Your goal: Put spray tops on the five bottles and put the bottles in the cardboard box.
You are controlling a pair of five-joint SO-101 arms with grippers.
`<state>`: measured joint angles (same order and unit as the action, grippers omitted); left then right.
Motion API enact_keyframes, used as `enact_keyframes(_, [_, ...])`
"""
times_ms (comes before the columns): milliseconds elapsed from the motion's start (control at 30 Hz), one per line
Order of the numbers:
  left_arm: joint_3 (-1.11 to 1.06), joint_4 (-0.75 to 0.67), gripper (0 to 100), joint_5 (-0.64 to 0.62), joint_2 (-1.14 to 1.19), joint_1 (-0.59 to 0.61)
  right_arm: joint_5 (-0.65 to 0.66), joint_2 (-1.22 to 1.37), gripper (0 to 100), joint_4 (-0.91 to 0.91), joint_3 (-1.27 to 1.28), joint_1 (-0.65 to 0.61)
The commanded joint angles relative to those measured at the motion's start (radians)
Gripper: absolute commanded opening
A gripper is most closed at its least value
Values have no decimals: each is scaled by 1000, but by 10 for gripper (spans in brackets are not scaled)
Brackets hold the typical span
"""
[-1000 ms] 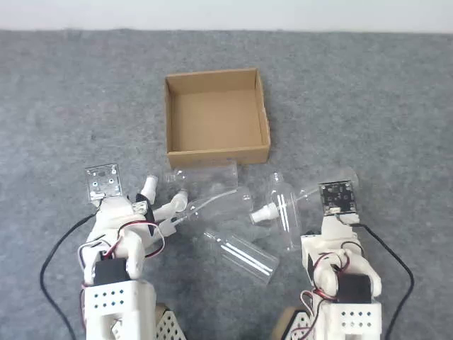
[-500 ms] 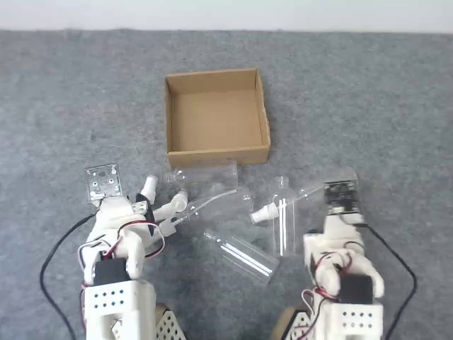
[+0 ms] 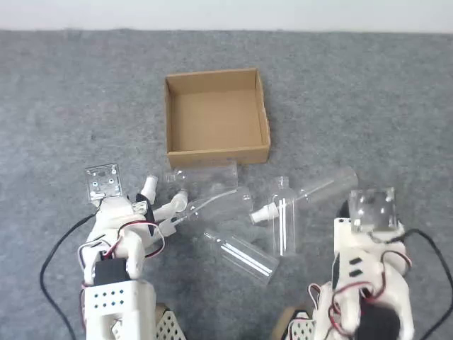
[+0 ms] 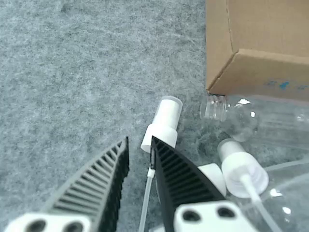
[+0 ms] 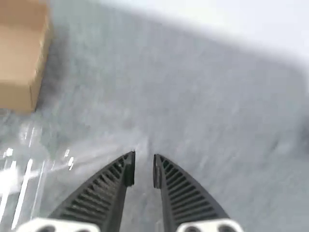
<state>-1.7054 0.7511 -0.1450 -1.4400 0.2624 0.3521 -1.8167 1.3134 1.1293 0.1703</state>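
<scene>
The cardboard box (image 3: pixel 216 113) stands open at the back of the mat. Several clear bottles lie in front of it: one (image 3: pixel 205 175) against the box, one (image 3: pixel 219 205) below it, one (image 3: pixel 242 256) nearer, one (image 3: pixel 284 219) with a white spray top (image 3: pixel 262 211) beside it, and one (image 3: pixel 324 188) to the right. Several loose spray tops (image 3: pixel 148 188) (image 3: pixel 177 200) lie by the left arm. My left gripper (image 4: pixel 140 145) is shut with a thin slit, just short of a spray top (image 4: pixel 163 123). My right gripper (image 5: pixel 144 166) is shut above the mat, right of the bottles.
Grey mat (image 3: pixel 368 92) runs on all sides of the box. An uncapped bottle neck (image 4: pixel 215 106) lies against the box corner (image 4: pixel 217 72). The right arm's body (image 3: pixel 368 248) stands at the front right, beside the bottle cluster.
The right arm has lifted and swung to the right, uncovering the rightmost bottle. The bottle with the spray top beside it turned slightly. The left arm has kept still.
</scene>
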Motion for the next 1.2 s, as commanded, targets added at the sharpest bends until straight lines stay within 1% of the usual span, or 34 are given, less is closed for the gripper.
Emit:
enact_keyframes(0, [15,-5,73,2,-21,0,52,5,38,4,-173,1])
enact_keyframes(133, [15,-5,73,2,-21,0,52,10,98,27,-242,-13])
enact_keyframes(200, [15,-5,73,2,-21,0,52,41,99,47,-281,-15])
enact_keyframes(400, [15,-5,73,2,-21,0,23,298,105,145,-480,-30])
enact_keyframes(500, [15,-5,73,2,-21,0,-35,427,106,239,-606,-102])
enact_keyframes(667, [15,-5,73,2,-21,0,-161,573,107,374,-736,-306])
enact_keyframes(800, [15,-5,73,2,-21,0,-284,634,107,400,-740,-478])
enact_keyframes(933, [15,-5,73,2,-21,0,-400,667,107,386,-717,-627])
enact_keyframes(1000, [15,-5,73,2,-21,0,-434,677,107,371,-697,-673])
enact_keyframes(1167, [15,-5,73,2,-21,0,-442,684,107,292,-598,-684])
